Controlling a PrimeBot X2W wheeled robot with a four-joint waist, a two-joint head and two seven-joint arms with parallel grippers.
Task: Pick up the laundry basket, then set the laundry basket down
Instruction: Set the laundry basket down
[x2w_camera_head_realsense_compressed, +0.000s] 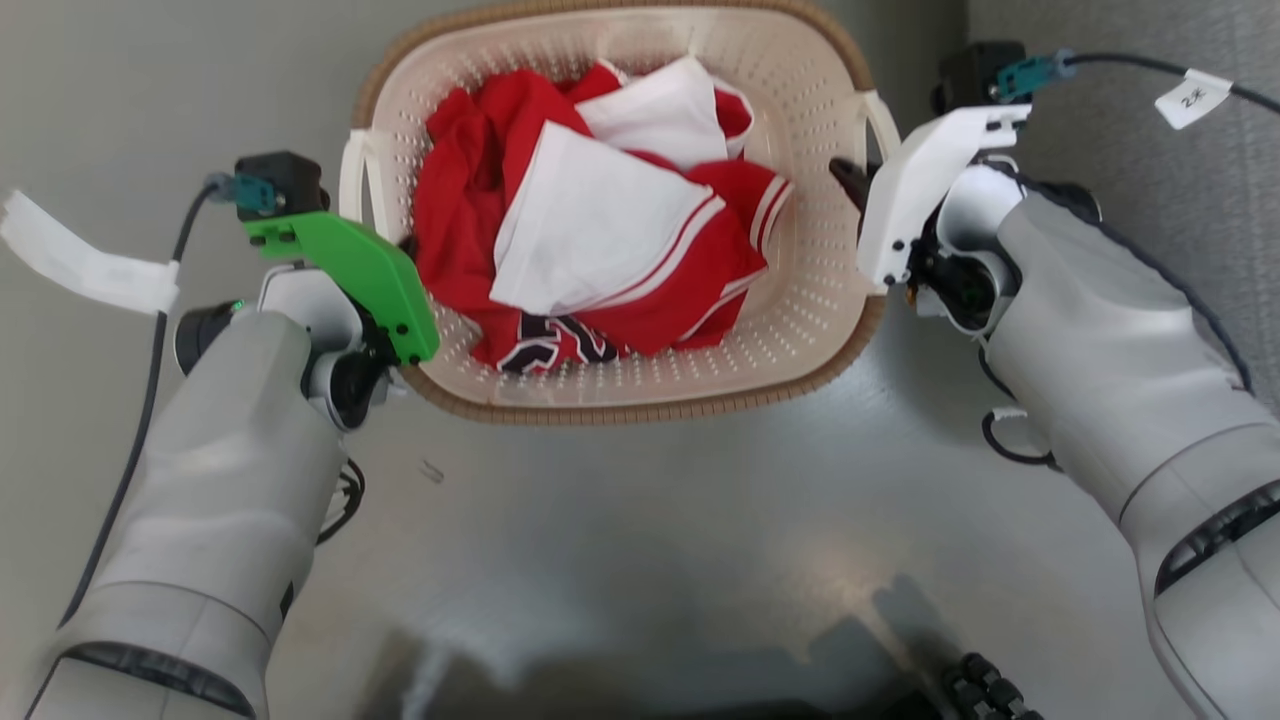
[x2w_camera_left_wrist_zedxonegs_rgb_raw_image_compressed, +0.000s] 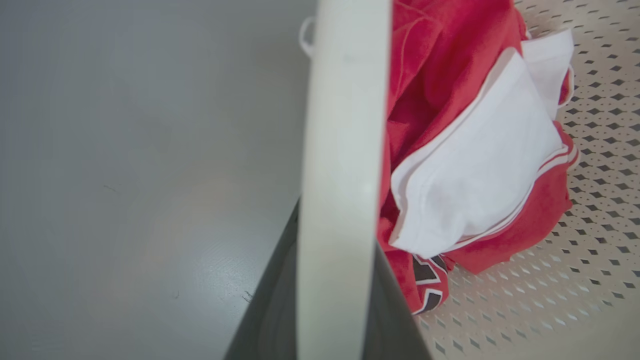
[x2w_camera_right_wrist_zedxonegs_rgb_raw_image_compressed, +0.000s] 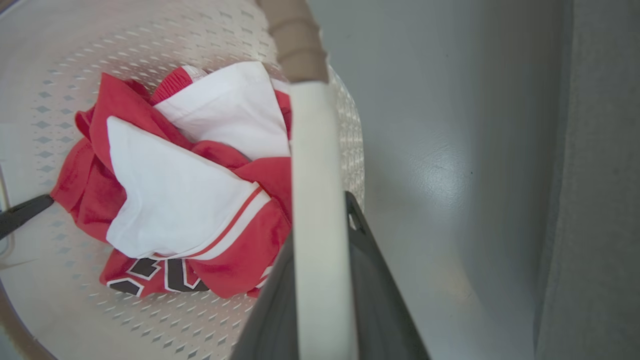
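Closest to the robot lies bare grey floor (x2w_camera_head_realsense_compressed: 650, 540), glossy, with a small scratch mark (x2w_camera_head_realsense_compressed: 432, 470) on it. Two pale forearms reach out over it, one on each side.

The left claw (x2w_camera_head_realsense_compressed: 395, 260) sits under a green camera mount (x2w_camera_head_realsense_compressed: 350, 270) at the left handle (x2w_camera_head_realsense_compressed: 355, 175). In the left wrist view, its dark fingers (x2w_camera_left_wrist_zedxonegs_rgb_raw_image_compressed: 272, 310) press against both sides of that white bar, clamped on it. The right claw (x2w_camera_head_realsense_compressed: 860, 190), under a white mount (x2w_camera_head_realsense_compressed: 920, 190), grips the right handle (x2w_camera_head_realsense_compressed: 880, 120) the same way, one finger (x2w_camera_right_wrist_zedxonegs_rgb_raw_image_compressed: 380, 300) on each side of the bar.

Between them is the laundry basket (x2w_camera_head_realsense_compressed: 620, 405), held at both ends. I cannot tell whether it rests on the floor or hangs just above it. A crumpled red-and-white garment (x2w_camera_head_realsense_compressed: 600, 230) fills its middle.

Black cables trail from both wrists, each with a white tag, left (x2w_camera_head_realsense_compressed: 90, 265) and right (x2w_camera_head_realsense_compressed: 1190, 97). A grey textured strip (x2w_camera_head_realsense_compressed: 1180, 200) runs beside the right arm, close to the basket's right.
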